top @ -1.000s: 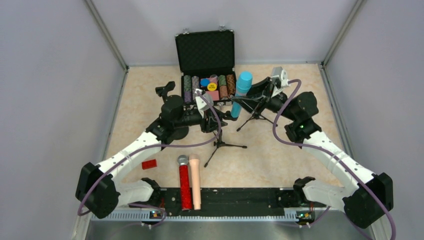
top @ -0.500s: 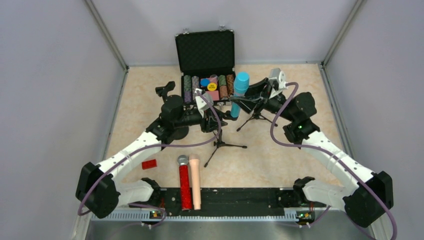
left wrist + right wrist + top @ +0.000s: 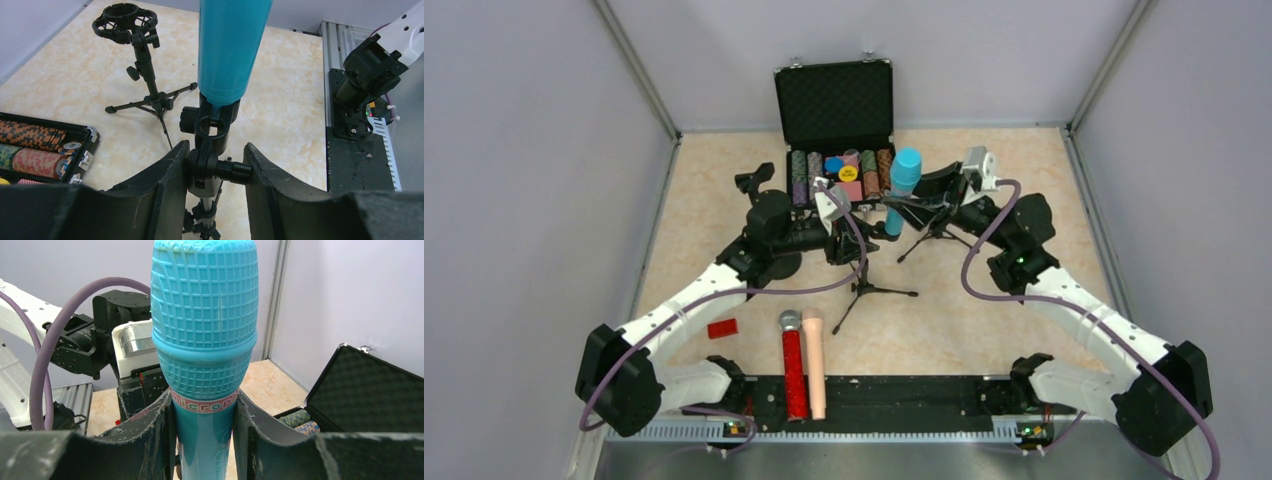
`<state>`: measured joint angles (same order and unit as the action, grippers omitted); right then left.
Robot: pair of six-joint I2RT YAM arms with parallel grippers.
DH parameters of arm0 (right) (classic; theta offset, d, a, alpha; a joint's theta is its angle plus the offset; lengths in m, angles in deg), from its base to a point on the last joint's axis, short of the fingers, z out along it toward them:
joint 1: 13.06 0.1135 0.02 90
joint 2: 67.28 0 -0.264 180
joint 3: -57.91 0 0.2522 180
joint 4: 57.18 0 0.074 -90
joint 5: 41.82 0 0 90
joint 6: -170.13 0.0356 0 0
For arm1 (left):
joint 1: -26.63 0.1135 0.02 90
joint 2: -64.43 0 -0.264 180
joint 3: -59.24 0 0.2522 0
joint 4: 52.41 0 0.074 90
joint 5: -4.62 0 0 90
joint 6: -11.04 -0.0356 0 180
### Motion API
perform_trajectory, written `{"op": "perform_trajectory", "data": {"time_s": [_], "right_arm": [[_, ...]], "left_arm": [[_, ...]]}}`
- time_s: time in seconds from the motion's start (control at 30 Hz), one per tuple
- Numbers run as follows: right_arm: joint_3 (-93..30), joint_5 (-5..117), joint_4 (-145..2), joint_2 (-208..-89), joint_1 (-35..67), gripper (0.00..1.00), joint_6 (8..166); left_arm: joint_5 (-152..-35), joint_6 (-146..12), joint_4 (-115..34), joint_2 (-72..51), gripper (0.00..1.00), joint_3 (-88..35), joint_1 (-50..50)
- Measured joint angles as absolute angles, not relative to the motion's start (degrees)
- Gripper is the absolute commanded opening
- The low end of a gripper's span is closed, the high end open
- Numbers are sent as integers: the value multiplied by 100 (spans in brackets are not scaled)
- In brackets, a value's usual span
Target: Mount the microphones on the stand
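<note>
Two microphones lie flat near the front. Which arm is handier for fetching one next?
Left, probably: the red microphone and beige microphone lie nearer its base. The right gripper grips the blue microphone. The left gripper must first release the stand.

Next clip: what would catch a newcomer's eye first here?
The light blue microphone stands upright mid-table, gripped by the right gripper, its lower end at the clip of the stand that the left gripper clamps. The red microphone and peach microphone lie side by side at the near edge; an open chip case sits at the far wall.
</note>
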<state>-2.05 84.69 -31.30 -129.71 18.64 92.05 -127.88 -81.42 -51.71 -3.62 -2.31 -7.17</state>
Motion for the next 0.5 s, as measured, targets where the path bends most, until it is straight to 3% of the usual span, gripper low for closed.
{"op": "perform_trajectory", "data": {"time_s": [0.5], "right_arm": [[440,8012,-2846,-12960,1910,0,9185]], "left_arm": [[-12488,-8332,-4707,-451,0,-80,-715]]}}
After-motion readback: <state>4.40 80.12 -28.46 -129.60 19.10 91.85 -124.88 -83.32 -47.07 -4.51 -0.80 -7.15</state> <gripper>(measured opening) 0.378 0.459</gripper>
